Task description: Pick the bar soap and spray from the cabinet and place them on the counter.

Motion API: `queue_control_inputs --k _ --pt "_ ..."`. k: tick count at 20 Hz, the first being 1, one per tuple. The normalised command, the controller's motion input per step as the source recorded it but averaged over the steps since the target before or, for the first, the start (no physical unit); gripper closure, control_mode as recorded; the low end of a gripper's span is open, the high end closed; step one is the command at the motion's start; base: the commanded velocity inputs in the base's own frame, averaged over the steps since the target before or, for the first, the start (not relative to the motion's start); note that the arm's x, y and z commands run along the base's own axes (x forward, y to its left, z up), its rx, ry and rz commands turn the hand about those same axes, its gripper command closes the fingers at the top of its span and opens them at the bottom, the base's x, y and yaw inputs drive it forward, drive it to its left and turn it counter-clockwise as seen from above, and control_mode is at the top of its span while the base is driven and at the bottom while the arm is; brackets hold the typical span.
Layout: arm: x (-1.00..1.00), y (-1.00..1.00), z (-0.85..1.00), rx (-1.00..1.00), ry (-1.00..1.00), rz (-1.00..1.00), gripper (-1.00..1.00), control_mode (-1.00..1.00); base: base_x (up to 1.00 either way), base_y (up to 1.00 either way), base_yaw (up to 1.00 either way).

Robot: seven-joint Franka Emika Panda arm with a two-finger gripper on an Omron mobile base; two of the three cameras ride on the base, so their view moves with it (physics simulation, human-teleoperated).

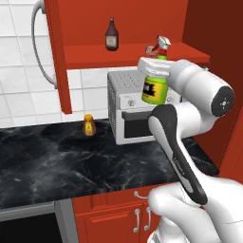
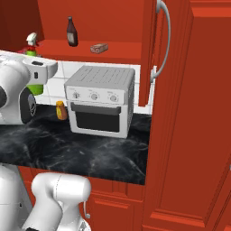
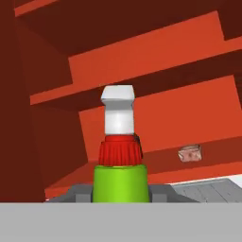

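Clamped partway shut, the gripper holds the spray upright by its neck, just in front of the cabinet. Beyond it, the bar soap lies on the shelf. Below spreads the counter.

The spray has its neck tucked behind the white hand, its base in plain view below. In the hand view its lower body is hidden behind the grey gripper. The bar soap lies to the right of the spray, in plain view.
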Motion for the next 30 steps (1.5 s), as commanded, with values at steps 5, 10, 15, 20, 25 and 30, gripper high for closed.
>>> queue_control_inputs --k 5,10,15,20,25,30 --pt "-0.18 0.00 -0.38 -0.12 0.38 0.01 1.00 -1.00 0.00 0.00 0.00" --pt "-0.01 0.01 -0.27 -0.04 0.38 0.02 1.00 -1.00 0.00 0.00 0.00" --pt "-0.01 0.05 -0.28 0.02 0.13 0.02 1.00 -1.00 0.00 0.00 0.00" --pt "-0.26 0.00 -0.49 0.06 -0.05 0.02 1.00 -1.00 0.00 0.00 0.00" --pt "-0.29 0.00 -0.64 0.01 -0.19 0.04 1.00 -1.00 0.00 0.00 0.00" --pt "-0.05 0.07 -0.50 0.00 -0.20 0.05 1.00 -1.00 0.00 0.00 0.00"
